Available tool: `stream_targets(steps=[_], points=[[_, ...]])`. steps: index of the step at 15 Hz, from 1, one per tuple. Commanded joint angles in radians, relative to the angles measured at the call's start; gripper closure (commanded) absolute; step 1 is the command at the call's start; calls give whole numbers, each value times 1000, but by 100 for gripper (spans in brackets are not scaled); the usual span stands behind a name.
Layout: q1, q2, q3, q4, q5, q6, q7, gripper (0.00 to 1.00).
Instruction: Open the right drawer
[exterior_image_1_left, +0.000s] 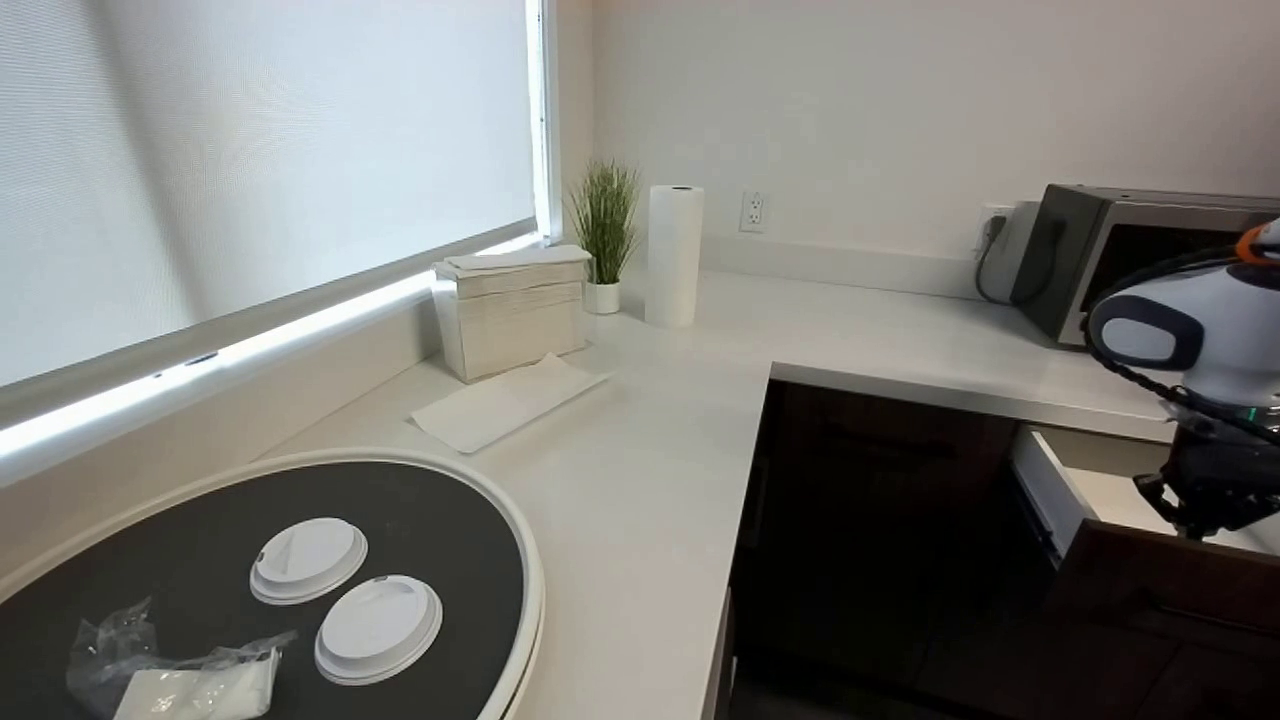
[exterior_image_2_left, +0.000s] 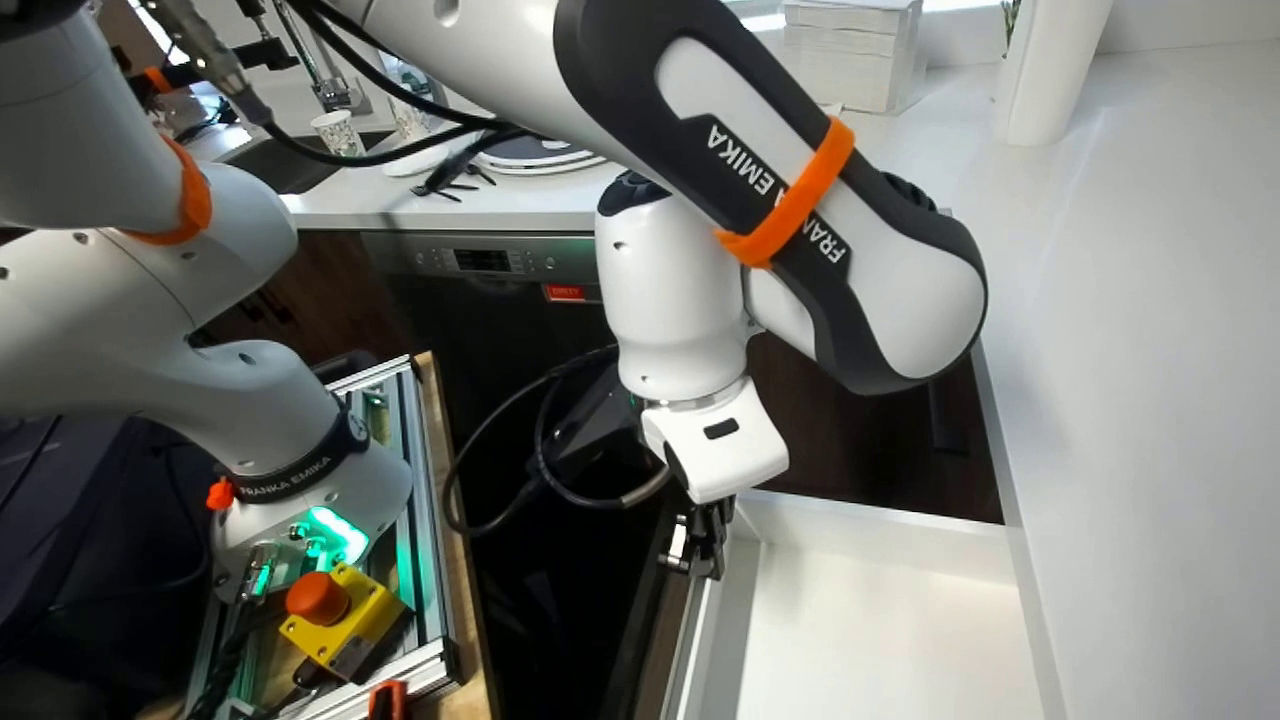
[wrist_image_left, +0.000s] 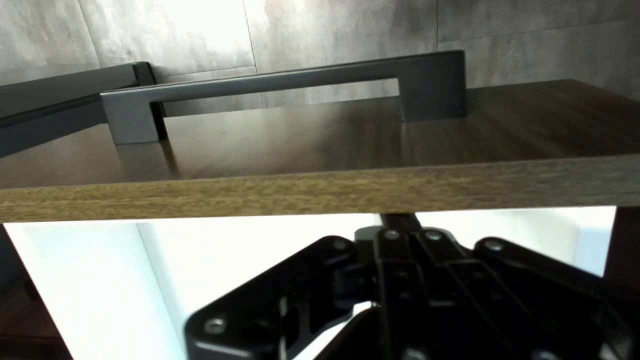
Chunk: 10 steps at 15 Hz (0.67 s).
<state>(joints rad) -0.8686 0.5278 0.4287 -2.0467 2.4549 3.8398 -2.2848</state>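
The right drawer (exterior_image_1_left: 1170, 575) is pulled out from under the counter, with its dark brown front and pale inner box showing in both exterior views (exterior_image_2_left: 880, 640). In the wrist view, the top edge of its front (wrist_image_left: 225, 197) crosses the picture, with a dark bar handle (wrist_image_left: 280, 84) on the outer face. My gripper (wrist_image_left: 400, 220) is shut, its fingers together with nothing between them. It points down on the inner side of the front, right behind the top edge. In both exterior views the gripper (exterior_image_1_left: 1188, 525) is at the drawer front (exterior_image_2_left: 697, 550). Whether the fingertips touch the front is unclear.
The white countertop (exterior_image_1_left: 640, 480) overhangs the drawer; a microwave (exterior_image_1_left: 1150, 250) stands on it. A matching closed dark drawer front (exterior_image_1_left: 890, 450) is alongside. A dishwasher (exterior_image_2_left: 490, 300) and the robot's base frame (exterior_image_2_left: 400, 520) with an emergency stop (exterior_image_2_left: 345, 620) are nearby.
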Motion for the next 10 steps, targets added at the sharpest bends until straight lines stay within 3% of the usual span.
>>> stream_targets(steps=[1,5,10], points=[[48,-46,-44,-60,67,-15,-43,100],[192,-206,-125,-133,16,-104,118,100],[368,-445,-191,-226,47,-162,165,100]])
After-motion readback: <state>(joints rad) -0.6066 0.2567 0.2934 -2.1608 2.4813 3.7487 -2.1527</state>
